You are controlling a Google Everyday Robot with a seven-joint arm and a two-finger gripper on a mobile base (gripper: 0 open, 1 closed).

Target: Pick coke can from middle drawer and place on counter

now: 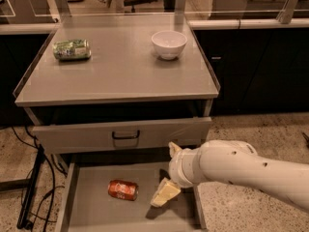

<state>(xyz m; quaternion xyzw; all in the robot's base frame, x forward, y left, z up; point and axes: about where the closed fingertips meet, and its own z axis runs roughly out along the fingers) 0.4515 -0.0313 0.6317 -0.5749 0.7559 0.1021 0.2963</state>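
Gripper (170, 172) above the right half of the middle drawer (87, 211), fingers spread wide, holding nothing. Coke can (122, 189) on its side at the gripper's 9 o'clock, apart from it, bare floor to the left wall. Counter (125, 76) at 12 o'clock: green can (71, 49), bare middle, bowl (169, 43).

Grey counter (120, 76), toppled green can (71, 49), white bowl (169, 44), end effector (163, 175) below

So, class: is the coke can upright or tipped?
Tipped: the coke can lies on its side on the middle drawer floor, gripper beside it.
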